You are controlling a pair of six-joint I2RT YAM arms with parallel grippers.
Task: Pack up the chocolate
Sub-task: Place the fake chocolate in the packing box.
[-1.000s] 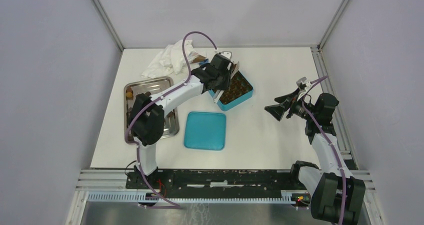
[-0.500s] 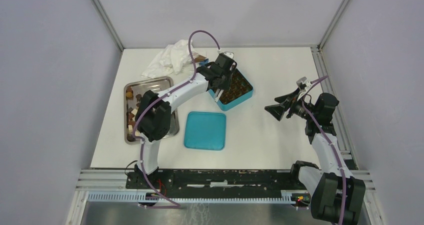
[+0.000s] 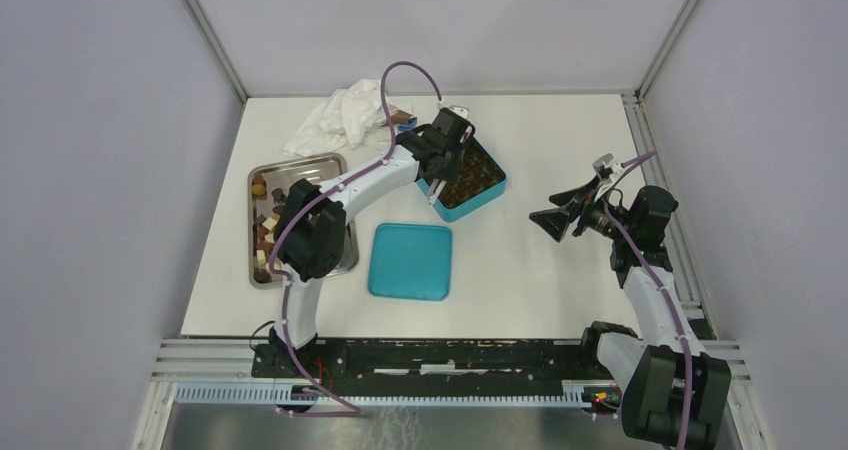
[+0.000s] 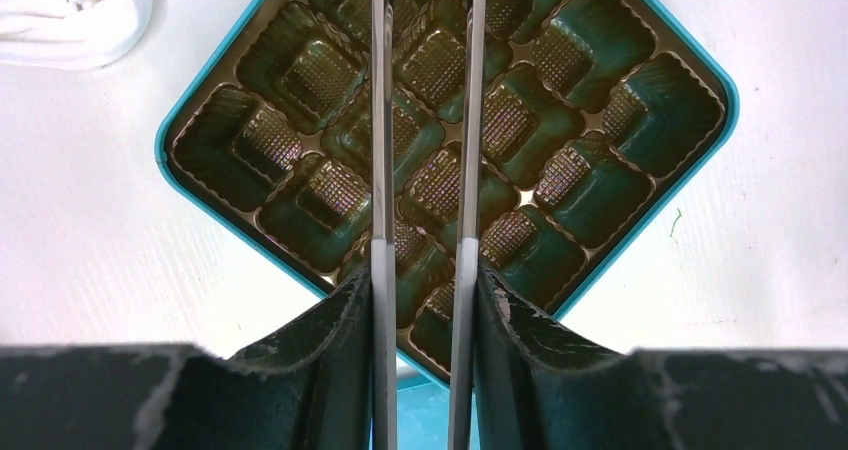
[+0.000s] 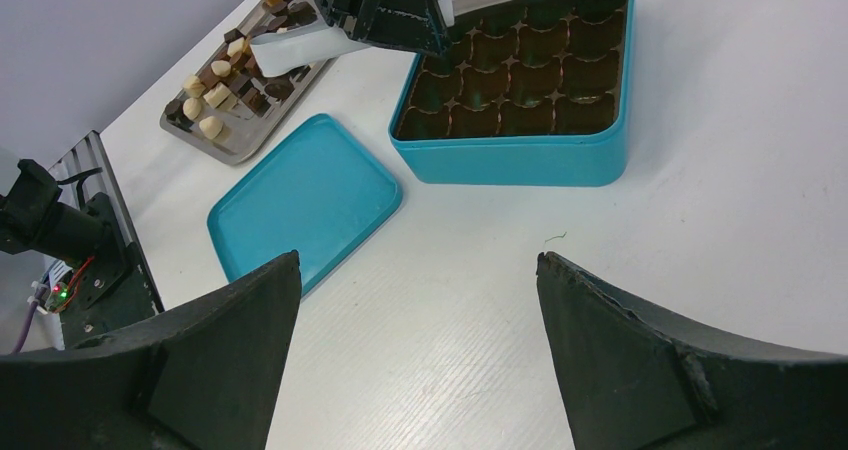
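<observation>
On the white table [image 3: 540, 130] an open teal box [image 3: 492, 186] sits beside its flat lid [image 3: 410, 260], with a metal tray [image 3: 300, 164] to the left. The right gripper [image 5: 415, 270] hovers wide open and empty off to the right. The left gripper [image 4: 424, 30] hangs over the box, fingers [image 4: 379, 120] a narrow gap apart and tips out of view, so I cannot tell if it holds anything. The chocolate pieces [image 5: 215, 95], brown and cream, lie in the tray.

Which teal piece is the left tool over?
The deep box holding the brown cavity tray, not the flat lid lying separately beside it.
</observation>
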